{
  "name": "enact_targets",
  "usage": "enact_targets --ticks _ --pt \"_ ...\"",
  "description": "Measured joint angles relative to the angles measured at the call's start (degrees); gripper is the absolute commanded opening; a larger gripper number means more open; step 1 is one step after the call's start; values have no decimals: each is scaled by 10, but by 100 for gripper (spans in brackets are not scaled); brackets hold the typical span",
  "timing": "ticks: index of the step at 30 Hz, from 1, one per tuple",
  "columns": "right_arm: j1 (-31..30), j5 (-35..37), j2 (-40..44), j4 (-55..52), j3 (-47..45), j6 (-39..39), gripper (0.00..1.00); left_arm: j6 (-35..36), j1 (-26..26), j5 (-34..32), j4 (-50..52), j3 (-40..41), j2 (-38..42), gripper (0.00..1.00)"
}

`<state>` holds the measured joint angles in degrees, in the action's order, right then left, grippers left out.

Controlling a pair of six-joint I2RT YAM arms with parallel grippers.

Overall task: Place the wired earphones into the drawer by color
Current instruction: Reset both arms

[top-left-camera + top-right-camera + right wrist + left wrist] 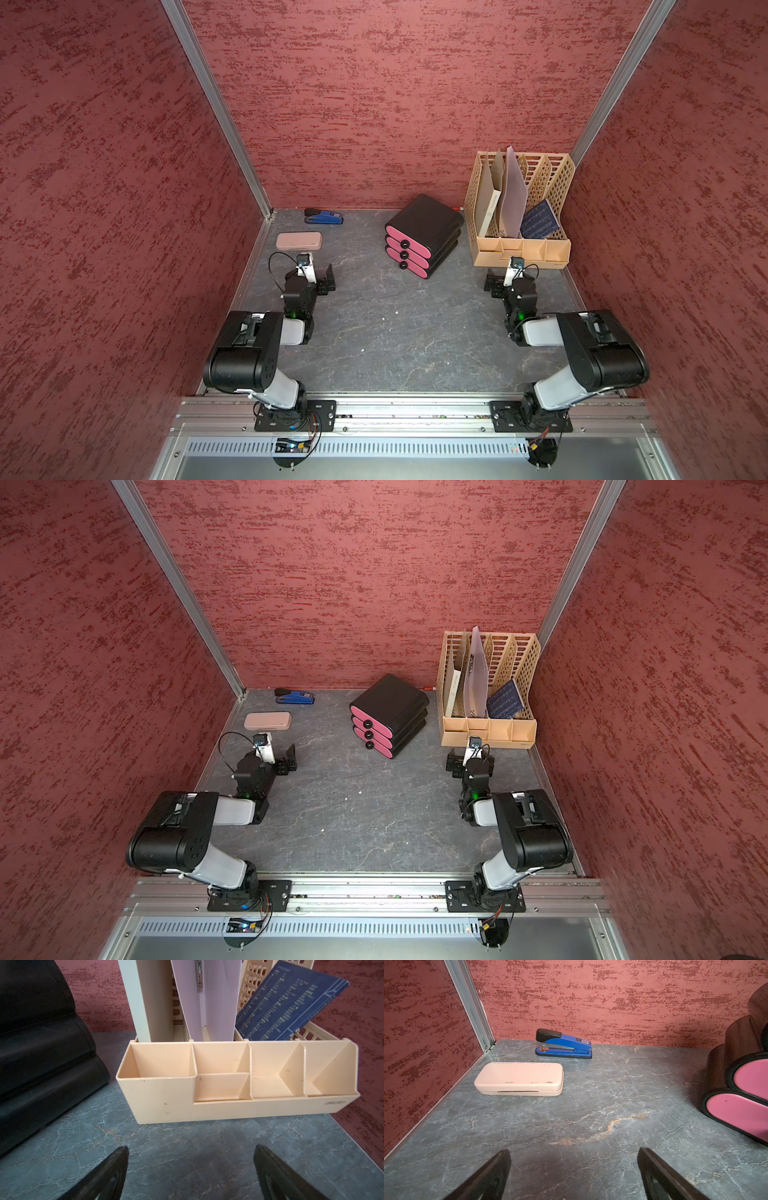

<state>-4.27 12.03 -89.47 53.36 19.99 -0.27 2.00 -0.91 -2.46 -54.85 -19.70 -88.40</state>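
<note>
Wired earphones: not to be made out in any view; position against the fingers impossible to tell.

Drawer unit (pixel 424 232): black shell, three pink fronts stacked, a black knob on each, all three pushed in. Standing toward the far edge of the bench (pixel 395 332), about midway along it, turned at an angle with the fronts facing the near left corner. Placed alike in both top views.

Left gripper (pixel 326 280): low over the bench by the left edge, fingers (pixel 492 1176) spread wide, only bare grey marbled surface between them. Well apart from the drawer unit, with two of the pink fronts just caught at the margin of the left wrist view.

Right gripper (pixel 492 282): by the right edge, fingers (pixel 272 1174) likewise wide apart, bare bench between them. Near the black side of the drawer unit, not touching it.

Beyond the left gripper, toward the far left corner: pale pink case (pixel 299 241), shut and lying flat. Behind that, close against the far edge: blue and black stapler (pixel 324 217).

Just ahead of the right gripper, in the far right corner: beige desk organiser (pixel 521 249), with a lilac folder (pixel 513 191) upright in the rear slots and a dark blue printed booklet (pixel 538 220) leaning beside it.
</note>
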Motion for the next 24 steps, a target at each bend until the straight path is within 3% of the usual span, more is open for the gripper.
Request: enact_targets --ticks 24 --pt "0 0 0 0 0 0 98 0 10 22 13 -4 0 100"
